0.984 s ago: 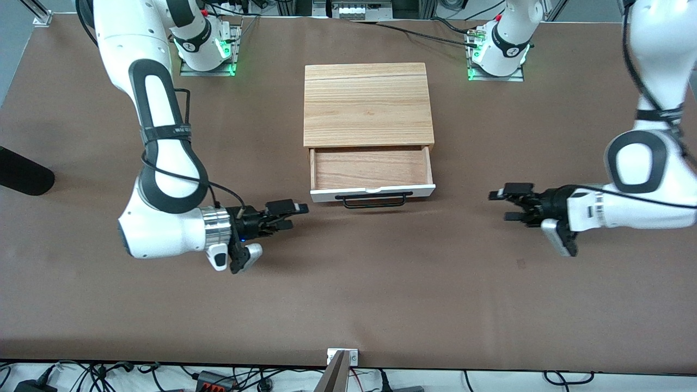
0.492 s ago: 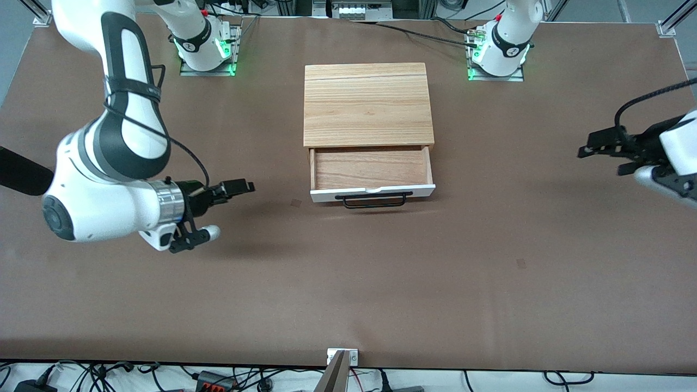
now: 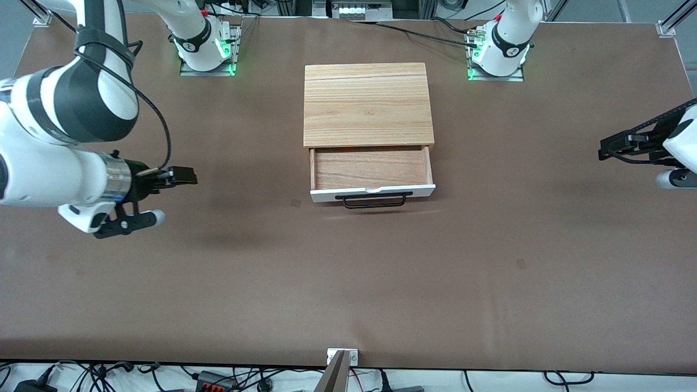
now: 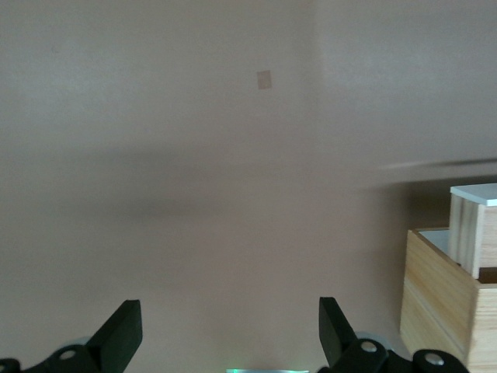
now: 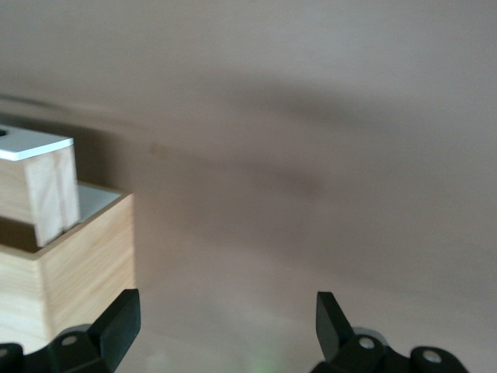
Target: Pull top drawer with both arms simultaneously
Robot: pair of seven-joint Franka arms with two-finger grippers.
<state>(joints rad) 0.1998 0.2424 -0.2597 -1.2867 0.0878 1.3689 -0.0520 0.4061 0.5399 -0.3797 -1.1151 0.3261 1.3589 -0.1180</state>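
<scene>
— What do the two arms look like?
— Both the right arm [image 3: 60,114] and the left arm [image 3: 680,136] are glossy white shells with black joint sections. The right one carries a silver wrist ring, black straps and a thin black cable looping down to its wrist.
— And the bases?
— White columns with black collars, on metal plates lit green near the table's top edge.
— The grippers?
— The right gripper [image 3: 182,175] and the left gripper [image 3: 612,148] are small and black; a white-tipped camera bracket seems to hang under each wrist.
</scene>
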